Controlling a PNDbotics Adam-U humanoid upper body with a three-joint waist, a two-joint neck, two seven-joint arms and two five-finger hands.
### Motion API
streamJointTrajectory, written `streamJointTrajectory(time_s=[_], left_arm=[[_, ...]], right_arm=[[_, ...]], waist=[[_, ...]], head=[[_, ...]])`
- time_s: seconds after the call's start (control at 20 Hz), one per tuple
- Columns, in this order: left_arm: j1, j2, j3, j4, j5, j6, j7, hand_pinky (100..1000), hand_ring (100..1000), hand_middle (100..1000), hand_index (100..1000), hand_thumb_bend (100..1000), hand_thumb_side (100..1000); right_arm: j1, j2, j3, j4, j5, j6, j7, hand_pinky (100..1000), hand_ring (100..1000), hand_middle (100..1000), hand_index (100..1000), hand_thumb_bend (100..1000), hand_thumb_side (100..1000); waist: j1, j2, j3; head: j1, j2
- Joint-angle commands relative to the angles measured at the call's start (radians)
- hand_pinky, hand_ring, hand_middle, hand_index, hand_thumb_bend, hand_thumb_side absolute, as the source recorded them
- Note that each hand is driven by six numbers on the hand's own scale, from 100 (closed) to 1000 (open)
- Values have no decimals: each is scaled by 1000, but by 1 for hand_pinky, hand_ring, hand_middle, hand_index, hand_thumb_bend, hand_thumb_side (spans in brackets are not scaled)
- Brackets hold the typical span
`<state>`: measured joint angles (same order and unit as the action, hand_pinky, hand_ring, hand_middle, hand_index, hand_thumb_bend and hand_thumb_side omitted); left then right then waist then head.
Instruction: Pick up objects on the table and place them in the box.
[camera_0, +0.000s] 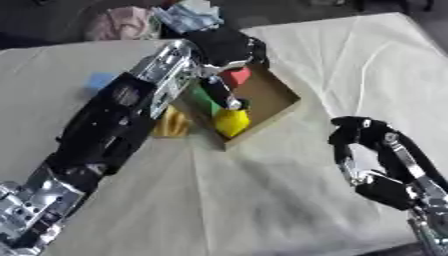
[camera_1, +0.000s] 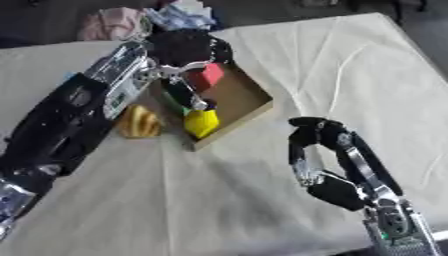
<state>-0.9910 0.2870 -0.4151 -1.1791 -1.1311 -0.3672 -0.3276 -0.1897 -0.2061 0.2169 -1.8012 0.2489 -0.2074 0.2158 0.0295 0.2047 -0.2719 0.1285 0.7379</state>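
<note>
**Left hand over the box, yellow block by the near wall**

The fingers (camera_0: 229, 97) of the left hand (camera_0: 226, 47) pointed nearly sideways over the cardboard box (camera_0: 278, 97), their tips just above a yellow block (camera_0: 232, 121) lying against the near wall; whether they were grasping it or had released it could not be told. A red block (camera_0: 236, 76) and a green piece (camera_0: 204, 97) also lay in the box. An orange-yellow thing (camera_1: 138, 121) sat on the counter (camera_0: 262, 200) just outside the box, beside the left forearm. The right hand (camera_1: 313, 145) hung idle at the lower right, fingers curled and holding nothing.

To finish well, the left hand would probably do best to rise straight up, clear of the box walls. The right eye view showed the orange-yellow thing whole; both eye views showed a blue patch (camera_0: 99, 80) beyond the arm.
</note>
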Motion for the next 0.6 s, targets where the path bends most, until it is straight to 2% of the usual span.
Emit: streamJointTrajectory(time_s=[0.05,0.3,0.4,0.6], left_arm=[[-15,26,5,-37,17,-4,-2,784,741,754,822,450,335],[-18,104,8,-144,122,10,-43,784,720,717,790,394,302],[-16,153,8,-198,179,18,-91,784,716,711,786,371,287],[19,275,22,-303,287,46,-216,789,712,715,791,406,309]], right_arm=[[-10,-3,-3,-13,-6,-2,1,645,642,585,797,100,408],[-5,-5,-11,-10,0,1,-6,644,645,588,797,100,402],[-4,-8,-15,-9,4,1,-10,644,645,589,797,100,400],[-2,-13,-21,-6,11,2,-17,643,645,589,797,100,398]], waist=[[0,-26,4],[-2,-29,20],[0,-31,28],[7,-34,42]], head=[[-3,-12],[-19,-12],[-27,-11],[-40,-10]])
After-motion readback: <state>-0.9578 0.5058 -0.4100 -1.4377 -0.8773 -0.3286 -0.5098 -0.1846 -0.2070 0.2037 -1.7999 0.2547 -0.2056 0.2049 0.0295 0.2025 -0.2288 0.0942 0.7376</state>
